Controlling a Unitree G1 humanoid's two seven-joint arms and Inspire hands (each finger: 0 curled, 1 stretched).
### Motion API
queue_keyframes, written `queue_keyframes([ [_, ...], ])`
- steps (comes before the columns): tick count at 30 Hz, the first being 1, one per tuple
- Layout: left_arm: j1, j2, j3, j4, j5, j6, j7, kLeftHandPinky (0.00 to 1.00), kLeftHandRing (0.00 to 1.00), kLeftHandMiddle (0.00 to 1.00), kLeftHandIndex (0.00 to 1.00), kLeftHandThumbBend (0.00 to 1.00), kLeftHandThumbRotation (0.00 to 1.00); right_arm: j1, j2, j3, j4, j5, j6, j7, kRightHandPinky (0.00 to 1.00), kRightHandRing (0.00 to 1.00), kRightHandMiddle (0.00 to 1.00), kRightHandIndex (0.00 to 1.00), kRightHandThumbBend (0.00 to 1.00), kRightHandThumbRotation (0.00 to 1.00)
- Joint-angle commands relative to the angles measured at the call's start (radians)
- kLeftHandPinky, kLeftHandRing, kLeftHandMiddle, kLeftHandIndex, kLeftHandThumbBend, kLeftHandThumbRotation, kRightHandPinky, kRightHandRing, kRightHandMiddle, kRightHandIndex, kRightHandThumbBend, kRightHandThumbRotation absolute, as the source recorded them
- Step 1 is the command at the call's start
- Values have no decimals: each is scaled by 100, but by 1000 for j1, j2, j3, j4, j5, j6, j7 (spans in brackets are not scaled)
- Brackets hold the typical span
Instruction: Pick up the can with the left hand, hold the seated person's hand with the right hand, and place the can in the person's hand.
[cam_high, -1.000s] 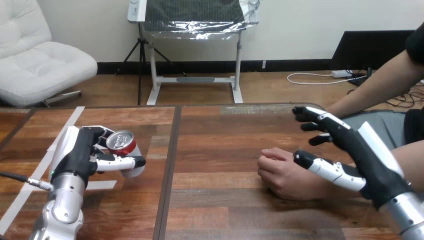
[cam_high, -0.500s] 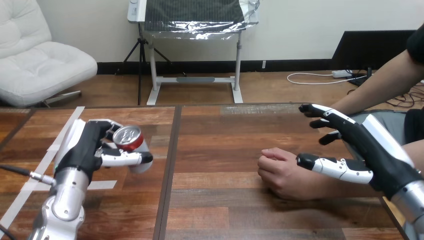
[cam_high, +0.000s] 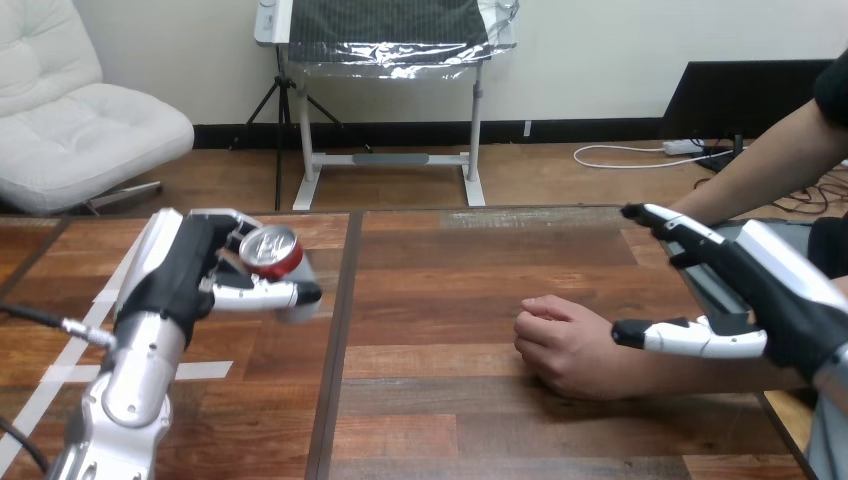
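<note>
Left hand (cam_high: 190, 275): jointed fingers and thumb wrapped round a red cylindrical can (cam_high: 272, 252) (silver top showing), held above the plank table (cam_high: 440, 290), left part.
Person's hand (cam_high: 562, 345): loose fist resting on the wood, right of centre.
Right hand (cam_high: 770, 300): fingers straight and spread, gripping nothing, thumb just above the person's wrist (cam_high: 640, 372).

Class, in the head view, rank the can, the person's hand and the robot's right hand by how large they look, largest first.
1. right robot hand, though it seems nearer the camera, which may enlarge it.
2. person's hand.
3. can, partly covered by the left robot hand.
</note>
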Motion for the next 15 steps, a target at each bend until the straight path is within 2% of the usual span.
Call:
queue_keyframes([
  [1,-59,11,53,-161,-8,-2,-4,26,32,38,43,68,0,-154,-79,-3,34,-33,-42,1,88,92,93,92,98,55],
  [7,-54,6,60,-183,-6,11,-12,26,31,38,43,68,0,-175,-102,13,50,-67,-16,19,87,91,92,91,100,53],
  [15,-48,1,68,-218,0,35,-22,26,31,38,43,68,0,-198,-116,30,78,-91,-11,39,86,90,91,90,100,49],
])
